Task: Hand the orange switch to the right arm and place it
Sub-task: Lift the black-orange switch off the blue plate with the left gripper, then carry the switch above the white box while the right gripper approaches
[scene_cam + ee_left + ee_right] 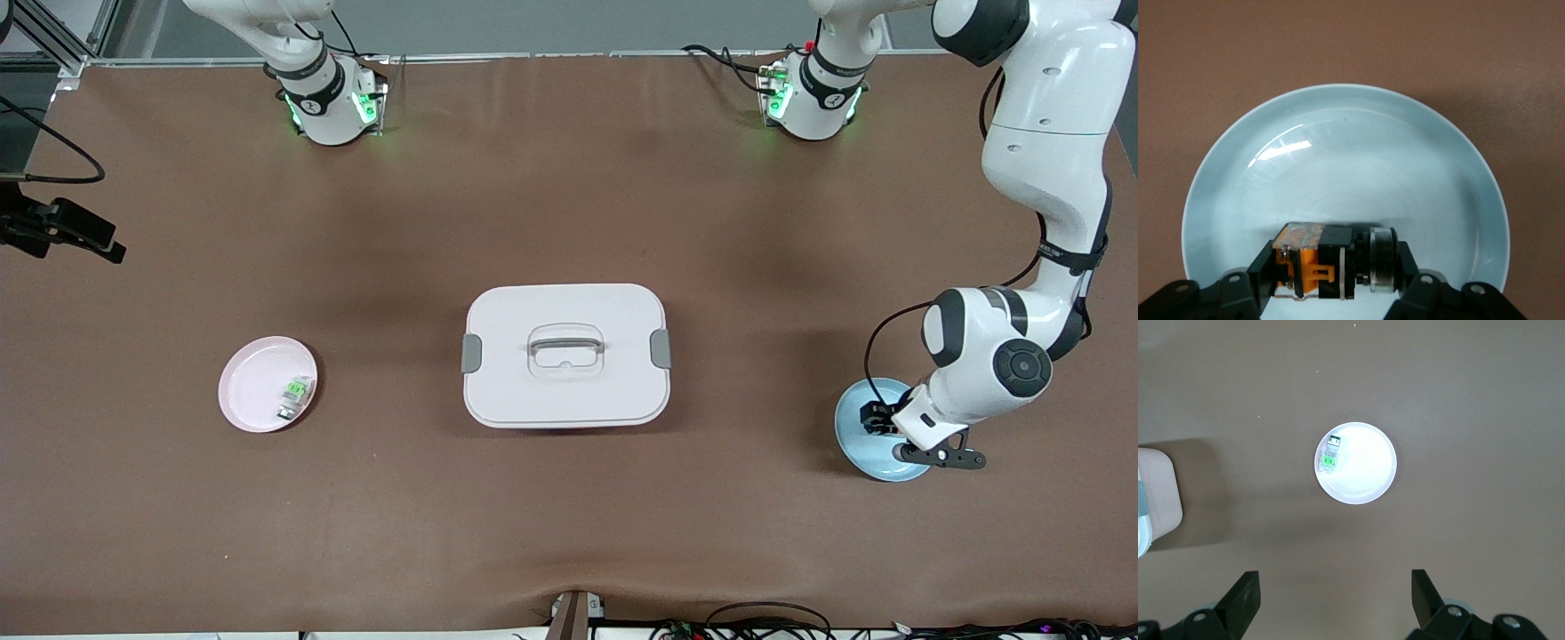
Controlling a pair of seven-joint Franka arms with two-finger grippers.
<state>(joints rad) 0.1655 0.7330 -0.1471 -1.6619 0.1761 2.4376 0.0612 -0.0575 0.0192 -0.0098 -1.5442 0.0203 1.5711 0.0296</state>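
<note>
**Front view.** Shows the left gripper (876, 418) lowered into the blue plate (852, 444), at roughly four o'clock from the white lidded box (565, 356), toward the left arm's end of the worktop. Hides the orange switch under the wrist. Places the pink plate (238, 404) at about eight o'clock from the box, with the green-and-white switch (296, 396) on it. Leaves the right gripper partly in sight at the far left edge.

**Left wrist view.** Shows the left gripper (1336, 265) clenched end to end on the orange switch (1308, 270), one finger against the orange body, the other against the round cap. Appears to show the switch lying on its side, low in the blue plate (1338, 100), not yet lifted.

**Right wrist view.** Shows the right gripper (1335, 593) released, jaws wide, waiting high over the pink plate (1386, 477) and the green-and-white switch (1331, 453), with a corner of the box (1158, 493) at the edge.

**Risks.** Suggests a likely slip or pivot during lifting, since the rounded cap offers little contact. Leaves little free body for the second gripper at handover, given the endwise hold. Invites a drop if released early.
</note>
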